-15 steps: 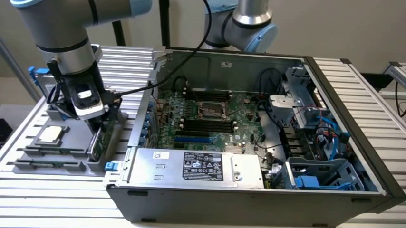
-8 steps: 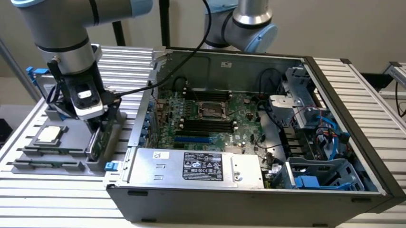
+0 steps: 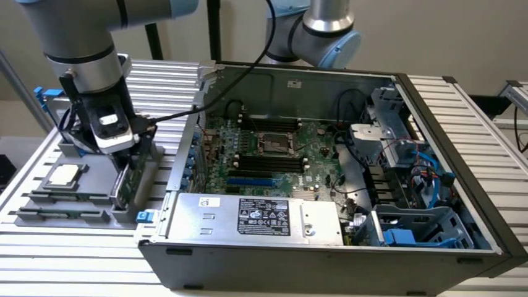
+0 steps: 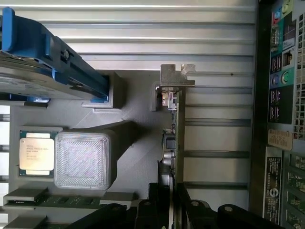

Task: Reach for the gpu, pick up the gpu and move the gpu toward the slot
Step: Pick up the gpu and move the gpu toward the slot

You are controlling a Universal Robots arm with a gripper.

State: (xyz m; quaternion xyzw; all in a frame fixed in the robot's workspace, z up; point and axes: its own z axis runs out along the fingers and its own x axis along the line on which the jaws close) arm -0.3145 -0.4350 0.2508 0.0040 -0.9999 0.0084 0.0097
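Your gpu [image 3: 123, 180] [image 4: 179, 125] stands on edge in the gray fixture [image 3: 37, 207] [image 4: 138, 157], just beside the computer case's [image 3: 247, 272] outer wall. A bare strip of slatted table [image 4: 214, 138] separates card and case. Farther from the case sit a raised block [image 4: 83, 160] and the hard drive [image 4: 43, 62]. The gripper [image 3: 120, 159] [image 4: 174, 210] straddles the card's end opposite its bracket [image 4: 177, 76]; you cannot tell whether it pinches.

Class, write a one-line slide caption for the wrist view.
Gripper at the gpu, which stands on edge in a grey holder that also carries a processor chip.
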